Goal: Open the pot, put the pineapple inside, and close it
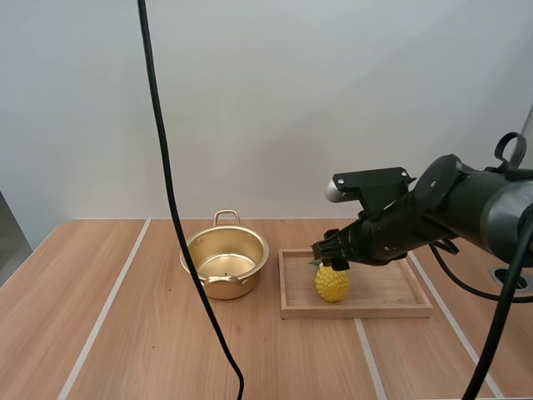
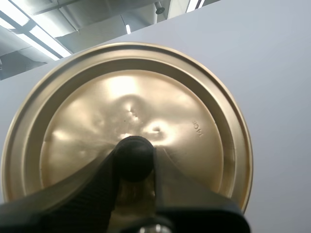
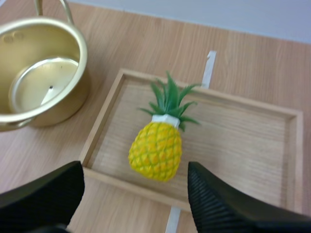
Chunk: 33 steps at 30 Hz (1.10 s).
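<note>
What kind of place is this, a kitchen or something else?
Probably a robot test bench, not a kitchen: a wooden table holds a gold pot and a wooden tray with a toy-looking pineapple, the right gripper open over it, the left gripper holding the lid.

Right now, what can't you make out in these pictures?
High view: most leaves of the pineapple, hidden behind the right gripper.
Left wrist view: whatever lies beyond the lid that the left gripper holds.
Right wrist view: part of the pot, cut off by the frame's edge.
</note>
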Tool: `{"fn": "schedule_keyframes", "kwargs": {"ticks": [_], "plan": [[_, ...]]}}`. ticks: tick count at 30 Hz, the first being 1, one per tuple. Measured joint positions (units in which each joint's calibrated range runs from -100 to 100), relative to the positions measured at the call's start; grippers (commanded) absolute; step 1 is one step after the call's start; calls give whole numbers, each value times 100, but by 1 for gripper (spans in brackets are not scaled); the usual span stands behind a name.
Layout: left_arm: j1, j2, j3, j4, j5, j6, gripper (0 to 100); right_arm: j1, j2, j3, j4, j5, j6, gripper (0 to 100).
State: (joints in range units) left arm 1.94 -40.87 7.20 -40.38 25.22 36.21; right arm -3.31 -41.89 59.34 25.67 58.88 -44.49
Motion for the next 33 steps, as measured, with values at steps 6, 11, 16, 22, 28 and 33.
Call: {"fn": "schedule_keyframes", "kwargs": {"ticks": [6, 11, 16, 22, 28, 33], "plan": [[0, 0, 0, 0, 0, 0, 0, 0, 805, -444, 80, -121, 0, 100], [0, 0, 0, 0, 0, 0, 0, 0, 1513, -556, 211, 48, -9, 100], [0, 0, 0, 0, 0, 0, 0, 0, 2156, -556, 212, 46, -50, 100], [0, 0, 0, 0, 0, 0, 0, 0, 2768, -556, 223, -339, -228, 100], [0, 0, 0, 0, 0, 0, 0, 0, 3148, -572, 464, -691, -676, 100], [0, 0, 0, 0, 0, 0, 0, 0, 3372, -745, 646, -721, -891, 100]]}}
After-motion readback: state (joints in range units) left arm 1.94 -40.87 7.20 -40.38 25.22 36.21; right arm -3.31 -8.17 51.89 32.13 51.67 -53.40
